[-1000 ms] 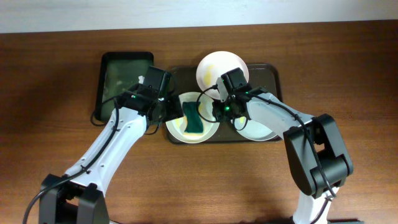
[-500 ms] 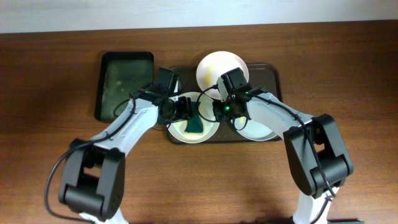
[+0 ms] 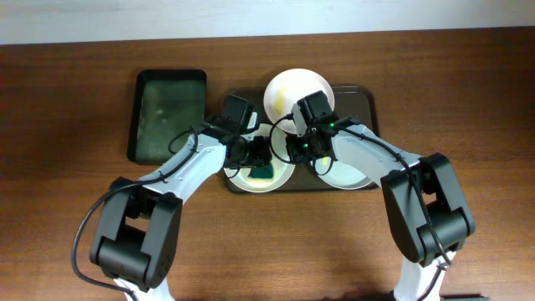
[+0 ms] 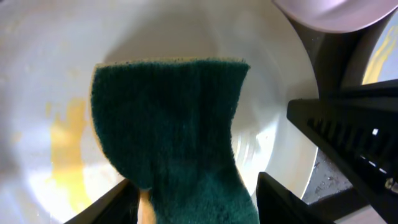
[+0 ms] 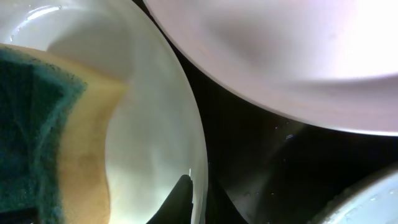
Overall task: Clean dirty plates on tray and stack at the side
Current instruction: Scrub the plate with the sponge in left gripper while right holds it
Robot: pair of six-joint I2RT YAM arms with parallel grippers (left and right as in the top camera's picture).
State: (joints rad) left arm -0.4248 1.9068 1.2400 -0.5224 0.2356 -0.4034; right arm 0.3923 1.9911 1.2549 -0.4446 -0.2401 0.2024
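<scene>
Left gripper [image 4: 196, 199] is closing on a green-and-yellow scouring sponge [image 4: 168, 124] on a round white glossy plate [image 4: 37, 74], yellow smear [image 4: 65, 143] showing. Right gripper [image 3: 294, 146]: shut. All three plates sit on the dark rectangular tray [image 3: 355, 96]; none stacked aside.

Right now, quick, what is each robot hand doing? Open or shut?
The left gripper is half open, closing on the green sponge.
The right gripper: shut; one finger sits at the plate rim.
</scene>
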